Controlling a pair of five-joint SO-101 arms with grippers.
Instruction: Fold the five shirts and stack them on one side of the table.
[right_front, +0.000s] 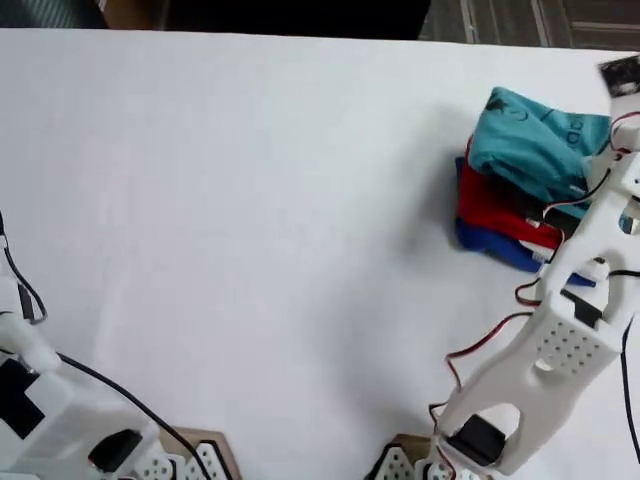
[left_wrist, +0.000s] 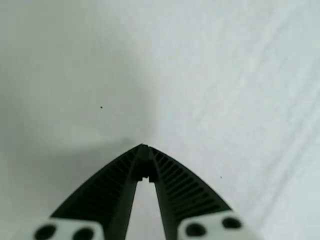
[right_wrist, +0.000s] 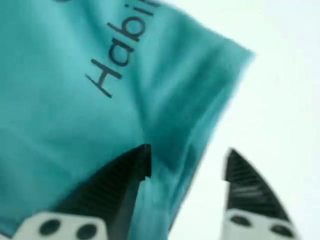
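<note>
I judge the stacking nearly done: the folded teal cotton shirt (right_front: 535, 140) lies on top of a red shirt (right_front: 495, 212) and a blue shirt (right_front: 495, 243) at the right side of the white worktop (right_front: 250, 200). The next move likely calls for squaring its edge or lifting away without dragging it. My right fingers (right_wrist: 125, 175) stand wide and empty, one over the teal cloth and one past its edge, while my left fingers (left_wrist: 170, 185) are pressed together, well apart from the pile.

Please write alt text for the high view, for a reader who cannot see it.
Folded shirts lie stacked at the right side of the table: a teal shirt on top, a red shirt and a blue shirt below. The right arm hangs over the stack; the left arm rests at the near left corner.
</note>
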